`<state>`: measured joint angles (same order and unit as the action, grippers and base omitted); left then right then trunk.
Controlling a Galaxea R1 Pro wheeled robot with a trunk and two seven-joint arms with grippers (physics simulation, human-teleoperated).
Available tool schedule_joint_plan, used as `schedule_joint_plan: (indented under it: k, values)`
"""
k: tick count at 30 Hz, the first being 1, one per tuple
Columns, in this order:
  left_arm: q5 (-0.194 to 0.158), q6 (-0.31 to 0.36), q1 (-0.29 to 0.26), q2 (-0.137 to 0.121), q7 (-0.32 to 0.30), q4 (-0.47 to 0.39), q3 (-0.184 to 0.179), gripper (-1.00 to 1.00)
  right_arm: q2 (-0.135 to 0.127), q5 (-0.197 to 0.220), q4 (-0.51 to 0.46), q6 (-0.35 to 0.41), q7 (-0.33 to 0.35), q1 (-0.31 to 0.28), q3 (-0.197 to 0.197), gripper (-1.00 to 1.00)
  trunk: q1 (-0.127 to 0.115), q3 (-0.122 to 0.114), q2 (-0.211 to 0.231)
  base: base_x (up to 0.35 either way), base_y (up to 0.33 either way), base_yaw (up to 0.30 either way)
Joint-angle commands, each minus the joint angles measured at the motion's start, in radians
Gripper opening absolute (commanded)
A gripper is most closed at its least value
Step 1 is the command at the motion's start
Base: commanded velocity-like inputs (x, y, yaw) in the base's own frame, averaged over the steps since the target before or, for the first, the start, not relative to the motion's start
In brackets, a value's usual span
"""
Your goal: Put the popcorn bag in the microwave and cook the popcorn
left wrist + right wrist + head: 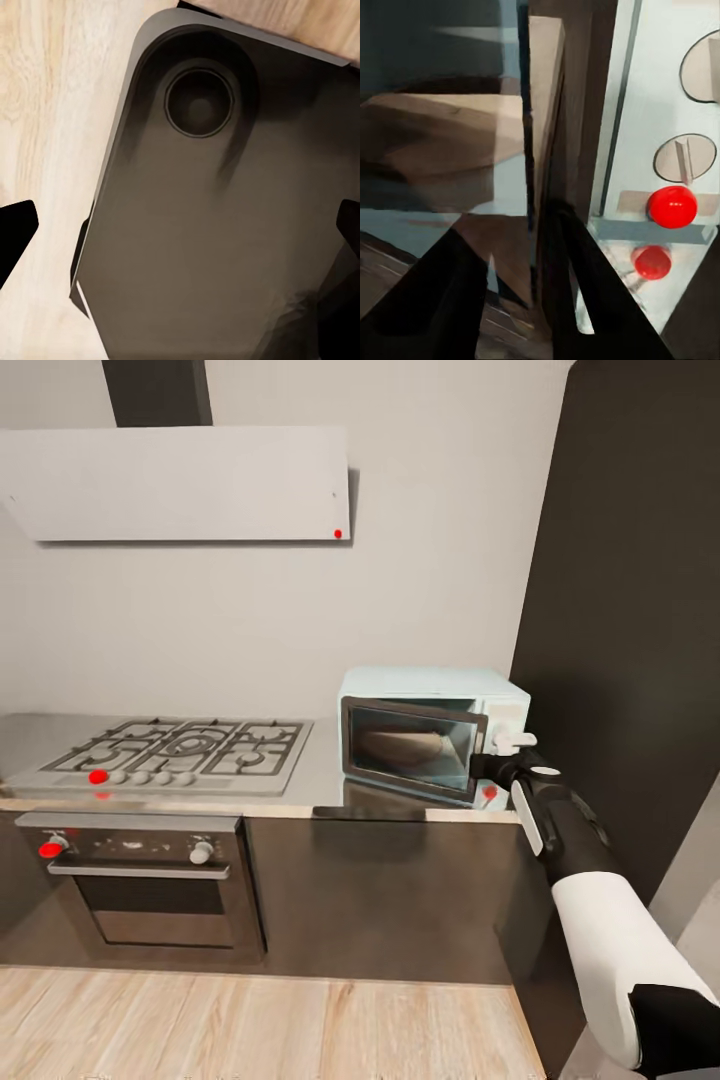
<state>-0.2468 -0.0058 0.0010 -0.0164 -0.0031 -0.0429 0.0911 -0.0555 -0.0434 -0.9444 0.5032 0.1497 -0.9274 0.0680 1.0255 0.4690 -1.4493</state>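
Looking through the dark glass, found the small tan-brown paper popcorn bag (400, 745) lying on its side on the floor of the boxy pale mint-blue microwave (440, 685), blunt and creased, no popcorn to be made out. Saw its folded flank close in the right wrist view as well (442, 142).

Judged the step in hand to be closing the dark-framed glass door (478, 755), which stood ajar with its free edge swung outward. Best done by pressing squarely on that edge, pushing slowly until flush, keeping clear of the white round knobs (684, 156) and the red indicator dot (672, 207).

Found the right gripper (497, 764) at that free edge, black fingers (577, 300) to either side of it; could not tell whether pinching or merely straddling. Noted the left gripper (180, 240) spread wide and empty over the robot's dark base.

Beyond, only the long grey brushed-metal countertop (325, 775) and the silver gas hob (180, 750).
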Motion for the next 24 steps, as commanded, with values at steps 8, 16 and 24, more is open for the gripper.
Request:
schedule_joint_plan:
  k: [8, 16, 24]
  values:
    - [0.0, 0.0, 0.001, 0.001, -0.002, -0.002, 0.009, 1.0, -0.004, -0.033, -0.001, 0.005, -0.07, -0.001, 0.021, -1.0, 0.0, 0.001, -0.001, -0.324, 0.0, 0.0]
    - [-0.003, 0.0, 0.001, 0.001, -0.002, -0.002, 0.008, 1.0, -0.004, -0.031, -0.002, 0.019, -0.063, -0.001, 0.02, 1.0, 0.0, 0.001, -0.001, -0.086, 0.0, 0.0]
    - [-0.003, 0.0, 0.001, 0.001, -0.002, -0.002, 0.007, 1.0, -0.032, -0.04, -0.01, 0.06, 0.044, 0.044, 0.02, 1.0, 0.0, 0.001, -0.001, 0.0, 0.0, 0.0]
